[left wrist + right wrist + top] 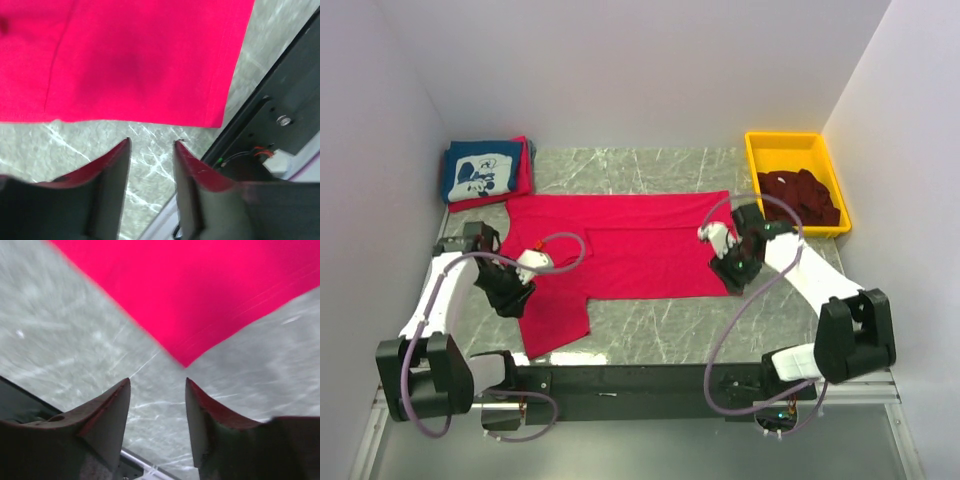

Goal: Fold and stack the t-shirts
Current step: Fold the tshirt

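Red shirt [620, 250] lies flat, partly folded, just ahead of the fingers [111, 172]; left gripper [152, 147] and right gripper [157, 387] stand parted, holding nothing. A folded stack [482, 170] is done; maroon shirts [800, 195] wait in the bin [782, 138].

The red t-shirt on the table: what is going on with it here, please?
T-shirt folding is under way. A bright red t-shirt lies partly folded on the table, not held: the left gripper and right gripper hover open over bare table just off its edge. At far left a folded navy t-shirt sits on a folded red one. Dark maroon shirts lie in the yellow bin at far right.
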`<move>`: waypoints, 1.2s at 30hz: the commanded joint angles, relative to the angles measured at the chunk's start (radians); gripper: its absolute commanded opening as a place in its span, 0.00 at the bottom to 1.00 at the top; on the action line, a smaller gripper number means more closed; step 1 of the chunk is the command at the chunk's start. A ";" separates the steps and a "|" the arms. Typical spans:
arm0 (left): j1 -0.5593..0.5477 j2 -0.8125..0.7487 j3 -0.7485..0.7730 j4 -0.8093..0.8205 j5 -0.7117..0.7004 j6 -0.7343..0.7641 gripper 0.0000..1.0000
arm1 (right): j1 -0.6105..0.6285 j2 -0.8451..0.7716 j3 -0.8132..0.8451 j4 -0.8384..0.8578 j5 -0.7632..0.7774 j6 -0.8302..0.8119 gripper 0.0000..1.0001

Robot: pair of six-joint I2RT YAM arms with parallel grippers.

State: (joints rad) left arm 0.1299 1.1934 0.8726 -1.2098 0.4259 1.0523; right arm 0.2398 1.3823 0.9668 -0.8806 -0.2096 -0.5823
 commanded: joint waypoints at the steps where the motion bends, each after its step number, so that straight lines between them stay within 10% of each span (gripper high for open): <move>1: -0.053 -0.040 -0.047 0.087 -0.068 0.049 0.43 | 0.048 -0.083 -0.108 0.149 0.114 -0.057 0.53; 28: -0.124 0.057 -0.158 0.274 -0.127 -0.061 0.47 | 0.105 0.081 -0.243 0.310 0.187 -0.160 0.40; 36: -0.154 0.095 -0.190 0.343 -0.148 -0.075 0.46 | 0.105 0.112 -0.247 0.345 0.208 -0.163 0.13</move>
State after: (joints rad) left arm 0.0051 1.2774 0.7002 -0.9104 0.2893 0.9913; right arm 0.3416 1.4590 0.7391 -0.5789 -0.0154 -0.7357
